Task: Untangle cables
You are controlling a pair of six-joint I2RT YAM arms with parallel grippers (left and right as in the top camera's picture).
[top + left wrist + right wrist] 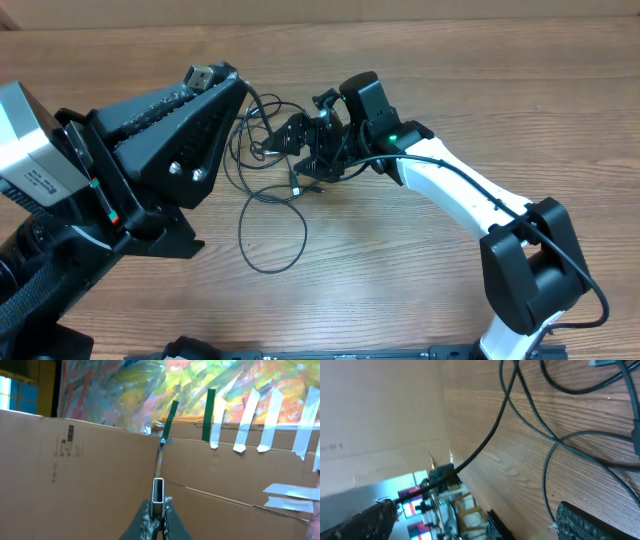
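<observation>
Pinching silver plug [158, 491], left fingers [156, 519]; thin black cables [268, 205] looped; right fingers [470, 515] wide.

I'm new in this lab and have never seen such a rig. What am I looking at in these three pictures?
These are two robot arms at a wooden table, each ending in a two-finger gripper. One picture looks down from above; the other two come from small cameras on the wrists. On the table lie thin black cables, looped over one another. The left gripper is raised and shut on a cable's silver plug, so its camera sees the cardboard wall behind. The right gripper is low over the tangle with its jaws wide open, holding nothing; its camera shows the cables up close against the wood.
</observation>
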